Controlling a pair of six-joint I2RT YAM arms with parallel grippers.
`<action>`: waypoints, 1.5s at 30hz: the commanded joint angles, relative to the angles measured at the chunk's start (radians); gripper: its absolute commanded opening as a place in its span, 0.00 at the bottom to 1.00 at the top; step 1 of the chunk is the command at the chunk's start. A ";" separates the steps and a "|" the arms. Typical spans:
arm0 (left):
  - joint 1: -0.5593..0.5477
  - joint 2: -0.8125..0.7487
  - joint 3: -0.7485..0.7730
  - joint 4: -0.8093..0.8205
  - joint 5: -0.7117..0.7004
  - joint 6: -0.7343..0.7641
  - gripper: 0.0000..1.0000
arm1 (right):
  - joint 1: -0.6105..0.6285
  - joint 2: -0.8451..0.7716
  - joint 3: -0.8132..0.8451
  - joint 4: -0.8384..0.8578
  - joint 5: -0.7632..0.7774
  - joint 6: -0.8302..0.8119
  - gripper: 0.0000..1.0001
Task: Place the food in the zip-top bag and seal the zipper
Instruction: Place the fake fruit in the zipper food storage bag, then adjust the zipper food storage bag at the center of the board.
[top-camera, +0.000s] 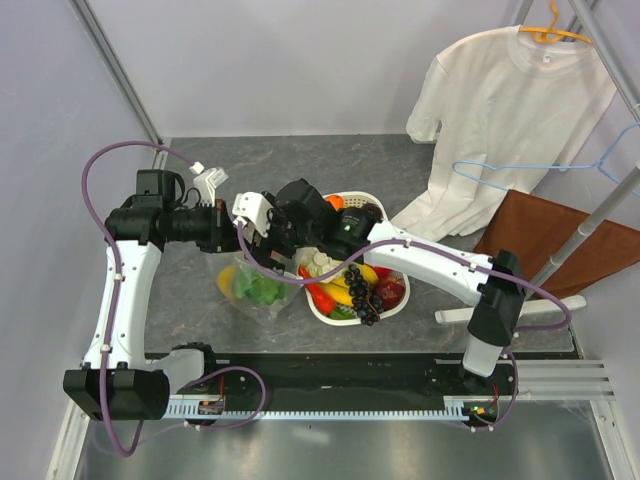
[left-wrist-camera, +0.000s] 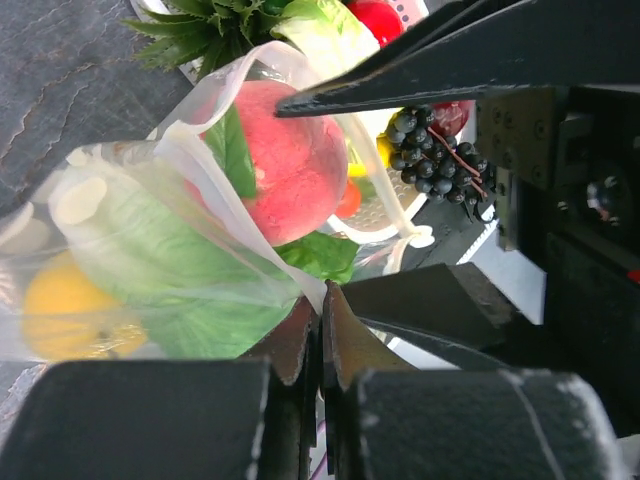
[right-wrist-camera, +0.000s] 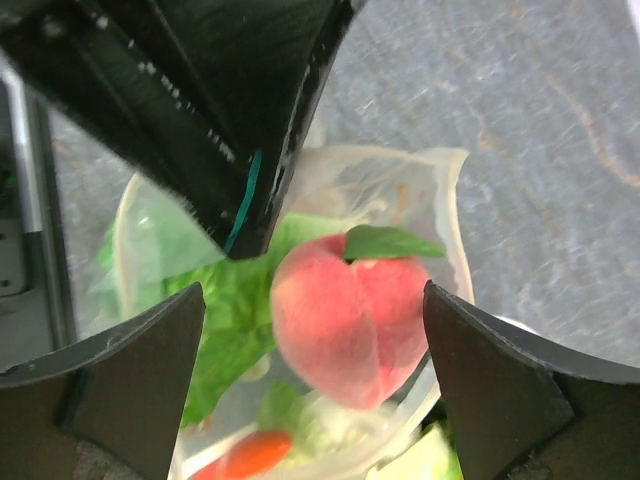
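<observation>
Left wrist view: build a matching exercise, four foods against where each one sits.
Foods:
1. peach
2. lettuce
3. yellow fruit
4. black grapes

Places:
A. outside the bag
B. at the bag's open mouth
C. deepest in the bag
D. mid-bag, seen through the plastic

Pairs: 1-B, 2-D, 3-C, 4-A
</observation>
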 joint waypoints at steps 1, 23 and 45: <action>0.000 -0.026 0.037 0.039 0.073 0.010 0.02 | -0.037 -0.126 0.007 -0.043 -0.035 0.109 0.97; 0.000 -0.049 0.026 0.051 0.080 0.002 0.02 | -0.287 -0.110 -0.176 -0.090 -0.358 0.440 0.55; -0.002 -0.040 0.049 0.070 -0.206 -0.036 0.02 | -0.252 -0.147 -0.033 -0.066 -0.449 0.614 0.00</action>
